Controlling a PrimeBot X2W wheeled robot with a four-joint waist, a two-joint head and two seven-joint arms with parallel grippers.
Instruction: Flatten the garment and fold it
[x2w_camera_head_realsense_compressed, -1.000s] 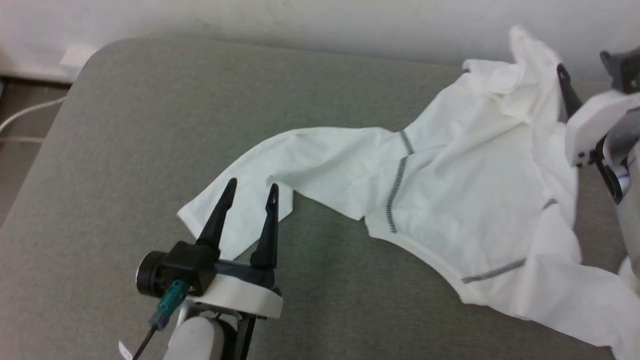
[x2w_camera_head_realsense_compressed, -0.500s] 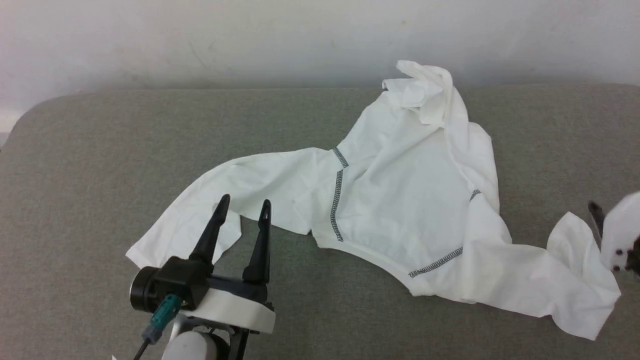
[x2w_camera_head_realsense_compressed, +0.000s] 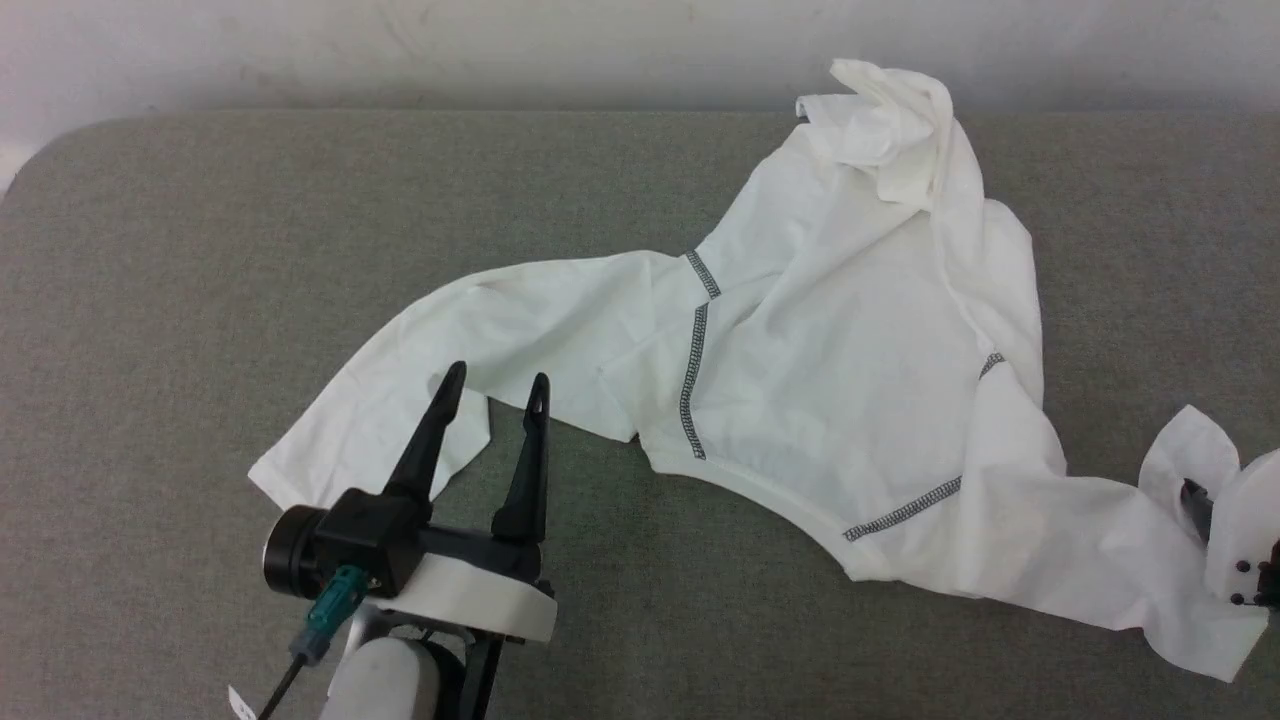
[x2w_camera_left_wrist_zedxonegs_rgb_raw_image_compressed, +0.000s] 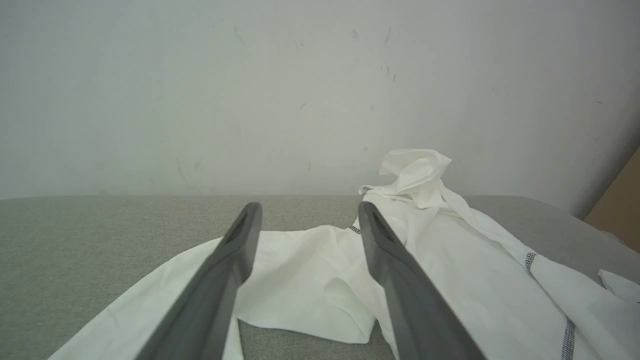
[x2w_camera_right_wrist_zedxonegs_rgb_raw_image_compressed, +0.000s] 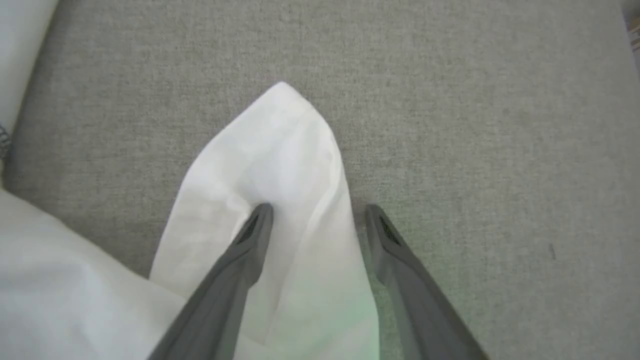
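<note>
Two pincers, both released. Left pincer (x2w_camera_head_realsense_compressed: 497, 382) stands spread over the 8 o'clock sleeve end (x2w_camera_head_realsense_compressed: 330, 440). From there the garment (x2w_camera_head_realsense_compressed: 850, 350) lies crumpled on the grey worktop (x2w_camera_head_realsense_compressed: 200, 250), extending toward 2 o'clock. Right pincer (x2w_camera_right_wrist_zedxonegs_rgb_raw_image_compressed: 318, 210) straddles the 4 o'clock sleeve end (x2w_camera_right_wrist_zedxonegs_rgb_raw_image_compressed: 280, 150), fingers parted.

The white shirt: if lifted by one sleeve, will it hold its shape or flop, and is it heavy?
Probably floppy: the shirt lies creased, its far end bunched. Likely light: the fabric looks thin. It may drag on the textured grey surface.
</note>
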